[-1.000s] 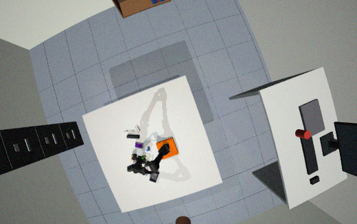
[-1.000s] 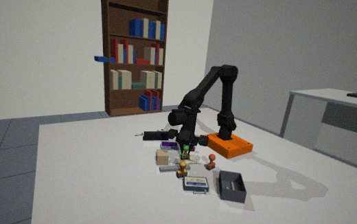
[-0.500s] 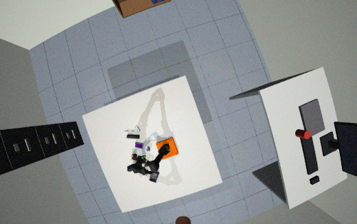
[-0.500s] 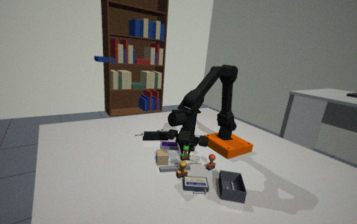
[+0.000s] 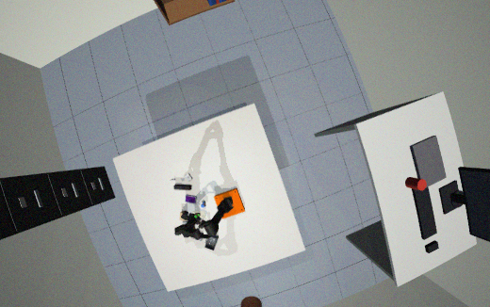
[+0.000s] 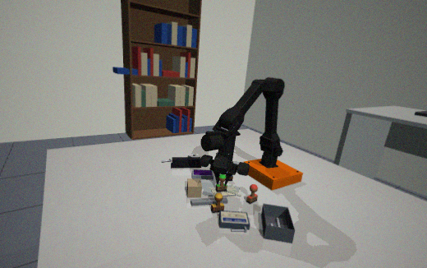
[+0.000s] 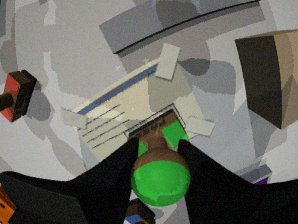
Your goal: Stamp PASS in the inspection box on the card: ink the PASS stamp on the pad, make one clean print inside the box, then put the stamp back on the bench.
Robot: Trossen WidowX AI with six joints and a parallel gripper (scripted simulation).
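My gripper is shut on the PASS stamp, a wooden stamp with a green knob and green patches on its base. The stamp is upright, low over the inspection box on the cream card. Its base hides much of the box; whether it touches the card, and any print beneath, I cannot tell. Pale tabs lie at the card's corners. The purple ink pad lies beyond the card in the exterior view.
A red-knobbed stamp, a yellow-knobbed stamp and a blue-marked stamp stand near the card. A wooden block, a grey bar, a labelled case and a dark open tray are also close.
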